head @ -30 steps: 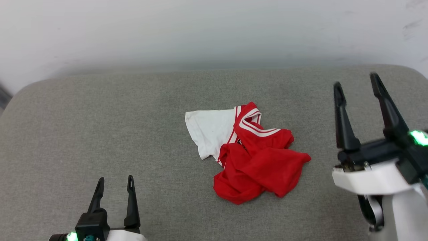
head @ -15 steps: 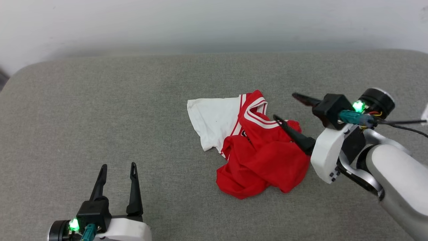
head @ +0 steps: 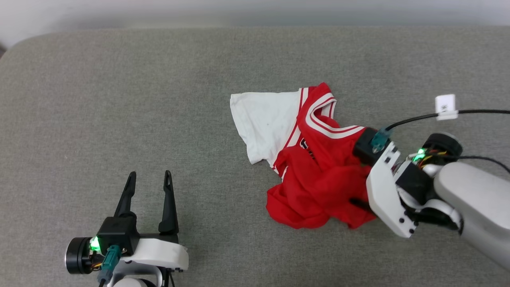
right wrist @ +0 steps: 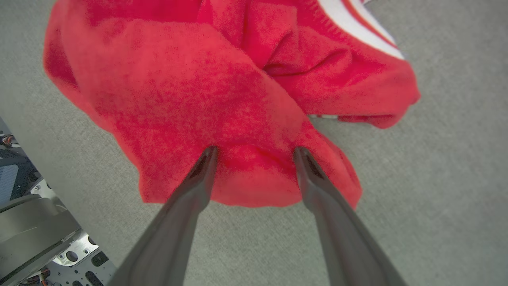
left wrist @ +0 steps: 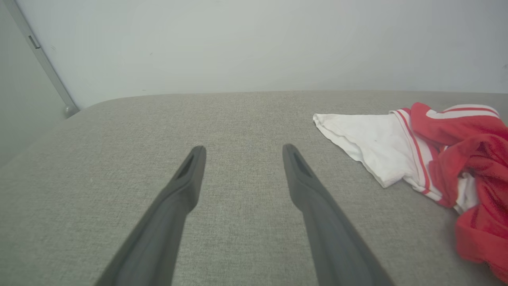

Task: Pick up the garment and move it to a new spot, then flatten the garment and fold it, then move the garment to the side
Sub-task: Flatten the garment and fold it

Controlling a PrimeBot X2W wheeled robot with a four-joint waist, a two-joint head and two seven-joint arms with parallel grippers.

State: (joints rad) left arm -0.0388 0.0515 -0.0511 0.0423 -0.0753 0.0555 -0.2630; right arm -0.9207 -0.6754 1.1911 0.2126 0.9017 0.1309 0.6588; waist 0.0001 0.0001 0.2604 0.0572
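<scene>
Head view: red jersey-style garment (head: 318, 179) with a white short sleeve and red-and-white striped neck trim lies crumpled on the grey woven-fabric worktop (head: 119, 99), right of centre. The sleeve is spread flat toward the left and the red body is bunched on the near right. Some black lettering shows in the folds but can't be read.

Left gripper (head: 150, 173) is near left, fingers pointing far, spread and empty, well apart from the garment. Right gripper (head: 361, 175) comes in from the right and is tipped down into the garment's right edge. Its fingertips are mostly hidden by the cloth and the white wrist housing. A black cable (head: 418, 117) with a white tag (head: 445, 107) runs off right.

Left wrist view: left gripper (left wrist: 244, 147) released, with bare worktop (left wrist: 119, 159) between the fingers. The garment (left wrist: 476, 159) is off to the right, white sleeve nearest the fingers but not touching them. Pale wall (left wrist: 254, 43) behind the far edge.

Right wrist view: right gripper (right wrist: 254, 150) has both fingers spread, tips touching the red cloth of the garment (right wrist: 206, 91) just inside its near edge. A hump of fabric sits between them, and the jaws are not clenched on it. The garment rests on the worktop (right wrist: 436, 178).
</scene>
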